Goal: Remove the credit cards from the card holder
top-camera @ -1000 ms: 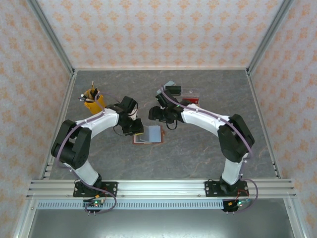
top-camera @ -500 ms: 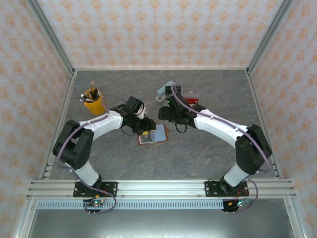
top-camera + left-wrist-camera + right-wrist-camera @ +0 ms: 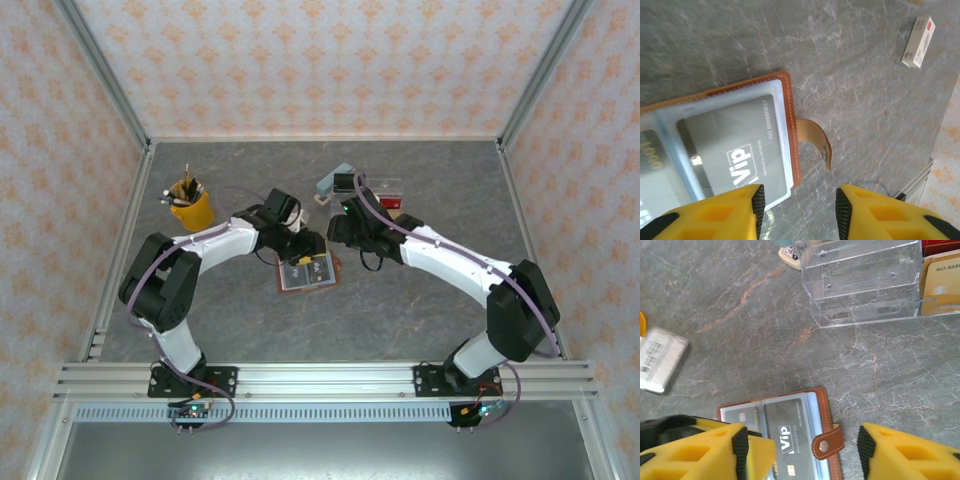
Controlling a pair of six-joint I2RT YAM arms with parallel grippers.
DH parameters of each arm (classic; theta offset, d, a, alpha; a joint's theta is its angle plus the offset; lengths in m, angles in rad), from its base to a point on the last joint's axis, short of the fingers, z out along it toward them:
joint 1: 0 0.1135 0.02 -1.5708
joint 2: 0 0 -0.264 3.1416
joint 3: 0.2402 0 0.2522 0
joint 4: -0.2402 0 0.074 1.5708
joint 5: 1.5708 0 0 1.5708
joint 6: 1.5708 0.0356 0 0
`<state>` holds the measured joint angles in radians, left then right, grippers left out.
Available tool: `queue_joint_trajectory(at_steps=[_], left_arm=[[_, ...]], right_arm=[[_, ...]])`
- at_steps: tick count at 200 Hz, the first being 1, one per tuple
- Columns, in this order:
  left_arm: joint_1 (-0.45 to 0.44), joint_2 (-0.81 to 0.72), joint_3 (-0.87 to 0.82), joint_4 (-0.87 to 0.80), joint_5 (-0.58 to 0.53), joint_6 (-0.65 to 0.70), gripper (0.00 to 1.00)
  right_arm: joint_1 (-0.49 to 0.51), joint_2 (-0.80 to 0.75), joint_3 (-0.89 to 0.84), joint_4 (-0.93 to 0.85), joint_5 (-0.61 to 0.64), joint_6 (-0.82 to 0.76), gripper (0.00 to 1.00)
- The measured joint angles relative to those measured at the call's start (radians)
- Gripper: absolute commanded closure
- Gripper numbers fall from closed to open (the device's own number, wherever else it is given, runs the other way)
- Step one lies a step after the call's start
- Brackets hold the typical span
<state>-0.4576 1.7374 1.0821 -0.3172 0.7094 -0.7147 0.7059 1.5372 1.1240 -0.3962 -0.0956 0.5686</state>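
Left gripper [image 3: 799, 207]: fingers spread, above the card holder's [image 3: 730, 135] strap edge.
Right gripper [image 3: 802, 447]: fingers spread wide, above the card holder.
Card holder: lying open on the table [image 3: 420, 310], strap loose.
Grey Vip card [image 3: 735, 150]: inside the card holder's clear pocket.
Clear organiser [image 3: 865, 280]: beyond the card holder, apart.

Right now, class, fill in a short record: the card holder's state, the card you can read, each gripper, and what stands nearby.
card holder: open flat on the table, strap unfastened
readable card: grey VIP card, inside a clear pocket
left gripper: open, empty, over the holder's strap edge
right gripper: open, empty, above the holder
nearby: clear acrylic organiser, yellow cup
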Motion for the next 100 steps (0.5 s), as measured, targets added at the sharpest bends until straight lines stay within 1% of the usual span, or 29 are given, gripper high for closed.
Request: queue_joint_trajectory(at_steps=[19, 27, 46, 67, 100], left_arm=[[0.038, -0.03, -0.005, -0.021, -0.031, -0.013, 0.63], [0.058, -0.048, -0.013, -0.023, -0.041, -0.022, 0.65], [0.093, -0.077, -0.037, -0.023, -0.056, -0.029, 0.69], [0.1, -0.081, -0.062, -0.023, -0.06, -0.039, 0.72], [0.098, -0.071, -0.074, -0.021, -0.042, -0.045, 0.73]], right_arm=[[0.0, 0.05, 0.011, 0.0, -0.028, -0.006, 0.58], [0.0, 0.079, 0.021, 0.0, -0.044, -0.008, 0.65], [0.0, 0.15, 0.053, -0.006, -0.087, -0.012, 0.75], [0.0, 0.231, 0.109, -0.024, -0.123, -0.016, 0.8], [0.004, 0.333, 0.188, -0.056, -0.158, -0.019, 0.82]])
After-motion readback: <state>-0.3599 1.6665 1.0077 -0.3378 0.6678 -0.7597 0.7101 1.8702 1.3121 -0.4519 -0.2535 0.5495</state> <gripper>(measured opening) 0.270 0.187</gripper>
